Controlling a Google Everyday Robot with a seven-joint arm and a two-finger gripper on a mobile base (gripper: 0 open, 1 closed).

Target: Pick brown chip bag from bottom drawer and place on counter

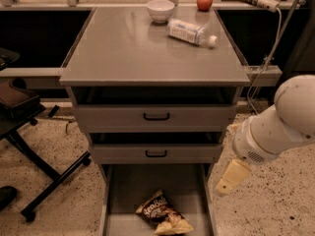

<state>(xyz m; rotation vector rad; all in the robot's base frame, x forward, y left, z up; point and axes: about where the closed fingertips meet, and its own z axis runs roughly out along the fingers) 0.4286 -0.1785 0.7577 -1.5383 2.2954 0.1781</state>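
The brown chip bag lies crumpled on the grey floor of the open bottom drawer, its pale yellow end toward the front. The counter is the flat grey top of the cabinet. My gripper hangs from the white arm at the right, just outside the drawer's right wall and above and to the right of the bag. Only one pale finger shows clearly, pointing down and left.
On the counter's far end lie a clear plastic bottle, a white bowl and a red apple. Two shallower drawers with black handles sit above the bottom drawer. A black stand is at the left on the speckled floor.
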